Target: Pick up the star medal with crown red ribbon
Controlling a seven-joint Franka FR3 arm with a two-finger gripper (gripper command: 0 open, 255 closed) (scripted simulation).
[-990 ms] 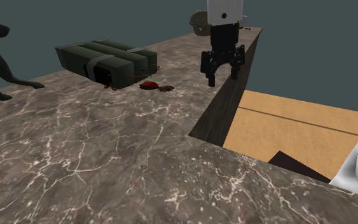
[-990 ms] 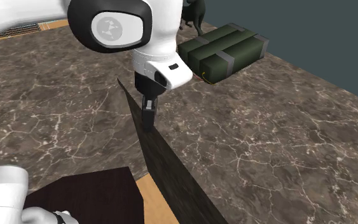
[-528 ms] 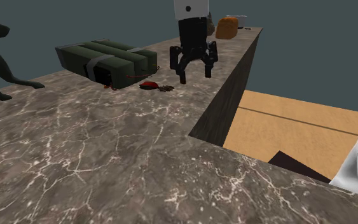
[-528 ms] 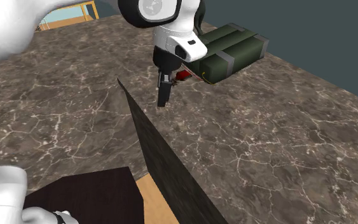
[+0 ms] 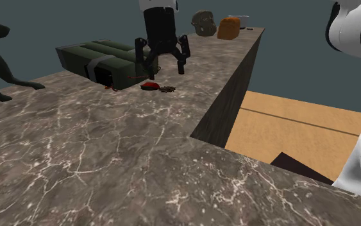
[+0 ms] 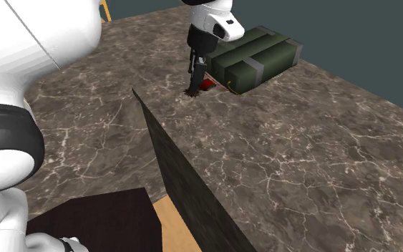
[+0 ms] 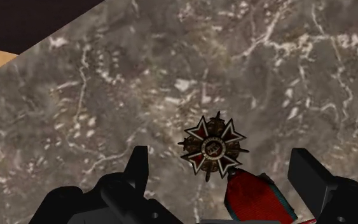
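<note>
Star medal (image 7: 212,147) lies flat on the dark marble counter (image 5: 95,154), its red ribbon (image 7: 254,198) trailing toward the green strapped case (image 5: 105,59) just beside it. Gripper (image 5: 161,66) hangs above the medal, clear of the counter — fingers spread wide, holding nothing — with the star below the gap between them.

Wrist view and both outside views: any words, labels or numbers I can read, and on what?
No text can be read anywhere.
The medal has a small emblem at its centre, too blurred to read as letters.
The green case shows no label on its lid or grey bands.
</note>
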